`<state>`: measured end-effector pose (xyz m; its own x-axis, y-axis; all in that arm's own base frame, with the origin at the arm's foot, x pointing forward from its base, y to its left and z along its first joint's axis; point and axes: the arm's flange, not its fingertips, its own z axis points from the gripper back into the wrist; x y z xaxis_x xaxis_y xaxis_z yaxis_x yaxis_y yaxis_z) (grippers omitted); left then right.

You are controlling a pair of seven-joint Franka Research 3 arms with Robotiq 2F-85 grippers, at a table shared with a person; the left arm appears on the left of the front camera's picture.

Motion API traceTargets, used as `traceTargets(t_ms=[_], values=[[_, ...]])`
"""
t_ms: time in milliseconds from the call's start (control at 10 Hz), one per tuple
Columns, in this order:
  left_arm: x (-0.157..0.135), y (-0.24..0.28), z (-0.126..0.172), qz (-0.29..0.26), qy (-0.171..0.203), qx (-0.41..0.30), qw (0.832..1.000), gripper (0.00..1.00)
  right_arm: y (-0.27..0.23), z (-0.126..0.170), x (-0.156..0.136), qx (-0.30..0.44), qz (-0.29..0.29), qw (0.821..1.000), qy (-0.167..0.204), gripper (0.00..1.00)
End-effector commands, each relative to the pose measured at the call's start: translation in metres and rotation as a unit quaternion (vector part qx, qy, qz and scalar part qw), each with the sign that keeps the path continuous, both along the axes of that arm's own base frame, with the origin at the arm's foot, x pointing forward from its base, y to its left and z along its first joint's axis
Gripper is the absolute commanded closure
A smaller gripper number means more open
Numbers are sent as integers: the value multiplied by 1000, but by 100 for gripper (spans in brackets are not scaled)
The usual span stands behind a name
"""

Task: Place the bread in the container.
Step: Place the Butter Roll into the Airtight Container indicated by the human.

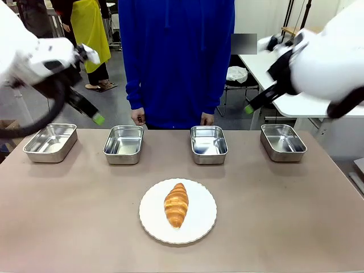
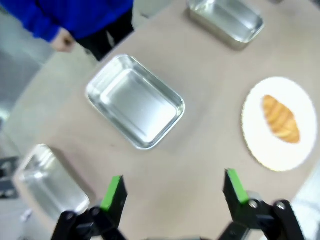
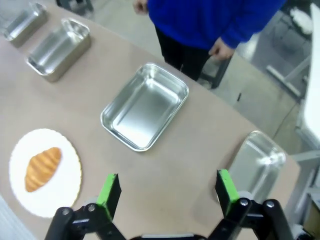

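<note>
Holding the left end effector (image 2: 173,181) released, with the two green-padded fingers (image 2: 112,192) standing wide apart and nothing between them. Hovering in the air over the left part of the desk (image 1: 68,216), touching nothing. Looking down on the inner left container (image 2: 135,102), lying empty just beyond the fingertips, and on the outer left container (image 2: 47,180), lying beside one finger in the left wrist view.

Holding the right end effector (image 3: 167,180) released in the same way, jaws wide, gripping nothing. Hovering high over the right part of the desk. Facing the inner right container (image 3: 145,107), empty too, ahead of the fingertips, with the outer right container (image 3: 260,160) lying close to one finger in the right wrist view.

Standing all four of them in one row along the far side of the desk, apart from each other, shiny and empty.

Resting the bread (image 1: 176,203) on the round white plate (image 1: 202,222), in the middle of the near side of the desk, with one tapered end pointing toward the person (image 1: 176,57) and the other away. Lying apart from every container, nearest to the two inner ones. Touching neither end effector.

Standing behind the row, at the far edge of the desk, in a blue top, arms hanging down.
</note>
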<state>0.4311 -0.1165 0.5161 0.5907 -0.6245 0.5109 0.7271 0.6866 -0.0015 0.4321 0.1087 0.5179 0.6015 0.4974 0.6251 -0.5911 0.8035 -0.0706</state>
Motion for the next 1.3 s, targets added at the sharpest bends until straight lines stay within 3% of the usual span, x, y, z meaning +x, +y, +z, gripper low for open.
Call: traceTargets(t_ms=[0,100,300,500,600,1000,1200], values=[[32,45,6,-89,35,-20,995,0,-60,7,16,42,63,997,4,0],[41,79,6,-129,38,-56,989,0,-98,9,23,66,61,996,-15,0],[51,130,-7,-168,11,-120,978,0,-152,-3,30,107,117,987,-28,0],[48,154,-24,-170,-36,-148,974,0,-177,-20,30,121,151,980,-55,0],[38,143,-8,-156,-11,-115,981,0,-163,-2,13,94,96,990,-39,0],[41,148,-16,-160,-16,-116,980,0,-168,-10,13,92,108,989,-42,0],[43,190,-22,-152,-39,-159,975,0,-220,-8,35,128,123,983,-50,0]])
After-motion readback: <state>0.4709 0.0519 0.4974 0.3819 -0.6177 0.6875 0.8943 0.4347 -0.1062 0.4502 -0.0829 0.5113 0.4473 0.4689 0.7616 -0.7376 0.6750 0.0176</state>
